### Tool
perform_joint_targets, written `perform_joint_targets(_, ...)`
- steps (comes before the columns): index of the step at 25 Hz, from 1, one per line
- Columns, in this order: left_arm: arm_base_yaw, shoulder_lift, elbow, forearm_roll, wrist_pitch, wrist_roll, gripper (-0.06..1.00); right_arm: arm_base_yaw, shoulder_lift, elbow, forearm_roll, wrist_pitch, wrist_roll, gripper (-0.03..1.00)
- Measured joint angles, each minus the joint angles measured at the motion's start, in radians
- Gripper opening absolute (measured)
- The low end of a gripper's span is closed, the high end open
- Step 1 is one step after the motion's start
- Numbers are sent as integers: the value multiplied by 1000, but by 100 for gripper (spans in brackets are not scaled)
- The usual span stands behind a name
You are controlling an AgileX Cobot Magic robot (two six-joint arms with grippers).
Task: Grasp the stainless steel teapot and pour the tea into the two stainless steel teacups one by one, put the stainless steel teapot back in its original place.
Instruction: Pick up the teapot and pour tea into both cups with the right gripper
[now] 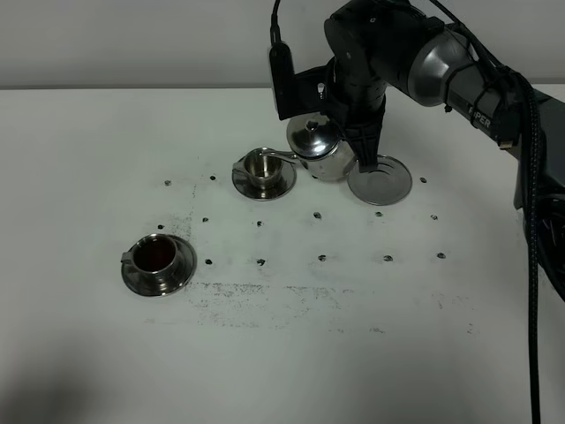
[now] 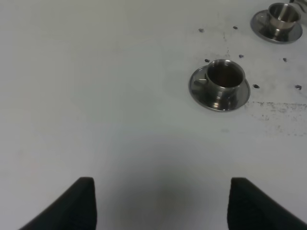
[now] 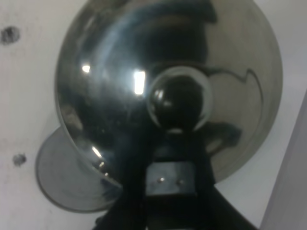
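The stainless steel teapot [image 1: 320,148] is tilted left, its thin spout reaching over the rim of the far teacup [image 1: 263,165] on its saucer. My right gripper [image 1: 359,132] is shut on the teapot's handle. The right wrist view shows the pot's lid and knob [image 3: 180,103] from above, with the gripper [image 3: 170,178] clamped on the handle. The flat steel disc [image 1: 380,180] lies bare just right of the pot and also shows in the right wrist view [image 3: 62,177]. The near teacup [image 1: 157,256] holds dark tea. My left gripper [image 2: 160,206] is open and empty, short of that cup [image 2: 224,79].
The white table [image 1: 291,344] has rows of small dark holes and faint scuff marks. The right arm's black cable [image 1: 530,265] hangs along the right edge. The far teacup also shows in the left wrist view [image 2: 280,17].
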Motion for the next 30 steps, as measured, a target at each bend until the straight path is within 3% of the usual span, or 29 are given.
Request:
perform_joint_targets(19,0,0,0,0,0,0,56,68,29,-2,-239,-42,-12,20)
perform_joint_targets(30,0,0,0,0,0,0,56,78,41,-2,-316,-56,-12,20)
